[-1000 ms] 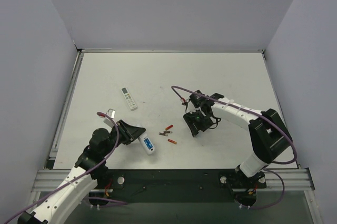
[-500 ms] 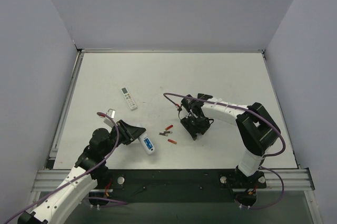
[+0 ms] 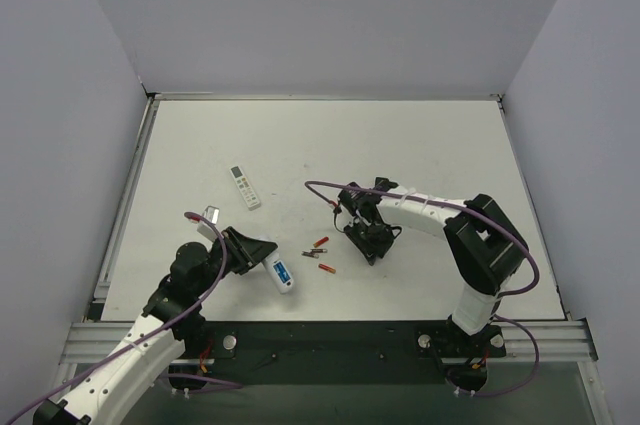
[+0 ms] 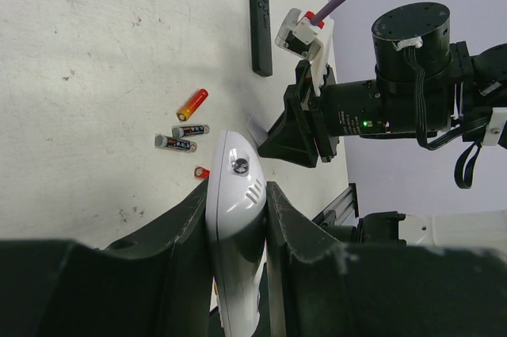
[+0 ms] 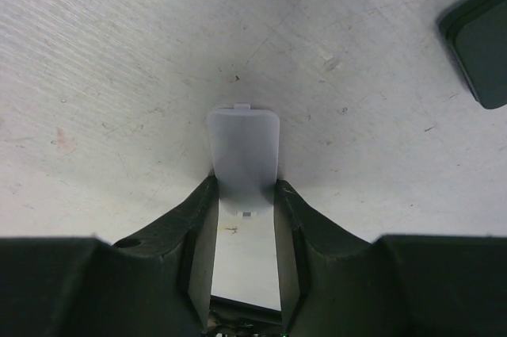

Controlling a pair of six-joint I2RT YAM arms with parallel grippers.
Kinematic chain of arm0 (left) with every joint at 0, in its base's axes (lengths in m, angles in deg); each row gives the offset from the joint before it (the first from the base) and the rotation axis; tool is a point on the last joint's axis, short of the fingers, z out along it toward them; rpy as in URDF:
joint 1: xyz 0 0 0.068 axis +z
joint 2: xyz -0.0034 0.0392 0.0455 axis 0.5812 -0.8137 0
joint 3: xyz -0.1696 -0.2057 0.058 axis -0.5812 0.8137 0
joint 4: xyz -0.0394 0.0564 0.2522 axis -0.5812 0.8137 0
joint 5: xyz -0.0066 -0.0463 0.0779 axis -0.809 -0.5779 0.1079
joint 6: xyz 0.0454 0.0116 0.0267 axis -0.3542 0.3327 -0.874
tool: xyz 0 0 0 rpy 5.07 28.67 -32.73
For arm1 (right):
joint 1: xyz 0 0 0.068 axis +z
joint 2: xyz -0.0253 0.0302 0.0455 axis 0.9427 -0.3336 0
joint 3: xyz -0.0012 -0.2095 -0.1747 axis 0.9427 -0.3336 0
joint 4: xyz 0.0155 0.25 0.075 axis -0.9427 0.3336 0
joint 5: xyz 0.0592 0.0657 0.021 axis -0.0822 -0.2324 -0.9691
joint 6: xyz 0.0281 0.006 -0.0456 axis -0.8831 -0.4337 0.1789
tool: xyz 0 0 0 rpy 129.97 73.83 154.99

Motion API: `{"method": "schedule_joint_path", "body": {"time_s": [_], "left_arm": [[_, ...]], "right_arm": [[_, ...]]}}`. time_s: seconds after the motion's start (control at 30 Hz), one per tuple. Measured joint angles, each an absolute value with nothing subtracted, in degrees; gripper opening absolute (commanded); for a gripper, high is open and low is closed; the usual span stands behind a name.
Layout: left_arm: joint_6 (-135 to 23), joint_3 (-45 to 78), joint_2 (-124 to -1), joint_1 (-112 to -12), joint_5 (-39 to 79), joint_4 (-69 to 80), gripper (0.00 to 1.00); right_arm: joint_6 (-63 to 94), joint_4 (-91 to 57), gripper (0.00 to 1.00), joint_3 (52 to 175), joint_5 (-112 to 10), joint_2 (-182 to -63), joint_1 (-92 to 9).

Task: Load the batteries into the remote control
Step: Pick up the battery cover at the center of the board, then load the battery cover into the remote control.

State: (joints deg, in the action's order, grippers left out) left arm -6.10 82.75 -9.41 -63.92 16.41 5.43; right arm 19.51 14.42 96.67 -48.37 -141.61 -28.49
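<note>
Clamping remote control: left gripper | right gripper tabletop-low, pinching cover

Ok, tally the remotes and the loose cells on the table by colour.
White remotes: 2
Black remote: 1
Red cells: 2
Dark grey cells: 2
Total: 7

Remote control: upper end lay hidden in left pincer. White cover: near end visible. Black remote: cropped at edge.
</note>
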Motion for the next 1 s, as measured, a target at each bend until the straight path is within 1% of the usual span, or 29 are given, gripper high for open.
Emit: {"method": "schedule_joint_path", "body": {"time_s": [0.1, 0.2, 0.43, 0.6, 0.73, 0.87, 1.0], "left_arm": [[-5.8, 82.7, -9.6, -63.9, 16.4, 5.3, 0.0], [-5.3, 82.8, -9.6, -63.9, 16.4, 4.6, 0.0], [-2.6, 85.3, -9.6, -63.9, 16.3, -1.2, 0.0], [-1.0, 86.8, -9.7, -63.9, 16.4, -4.3, 0.0], [-0.2, 86.8, -9.4, -63.9, 16.7, -9.2, 0.0], [0.9, 86.8, -8.1, -63.9, 17.7, -12.8, 0.0], [1.8, 86.8, -6.0, -63.9, 19.2, -14.4, 0.0]], "right_arm": [[19.6, 14.5, 0.15, 96.8, -48.0, -141.6, -27.9], [19.6, 14.6, 0.12, 96.8, -47.3, -141.5, -27.0], [19.3, 17.6, 0.11, 98.2, -47.2, -137.1, -23.2], [18.3, 21.8, 0.11, 107.5, -47.7, -133.8, -17.5], [16.5, 24.0, 0.11, 116.3, -48.4, -133.5, -12.0], [14.5, 27.5, 0.11, 123.7, -49.6, -135.0, -7.4], [12.9, 30.9, 0.1, 129.5, -50.1, -138.3, -5.1]]}}
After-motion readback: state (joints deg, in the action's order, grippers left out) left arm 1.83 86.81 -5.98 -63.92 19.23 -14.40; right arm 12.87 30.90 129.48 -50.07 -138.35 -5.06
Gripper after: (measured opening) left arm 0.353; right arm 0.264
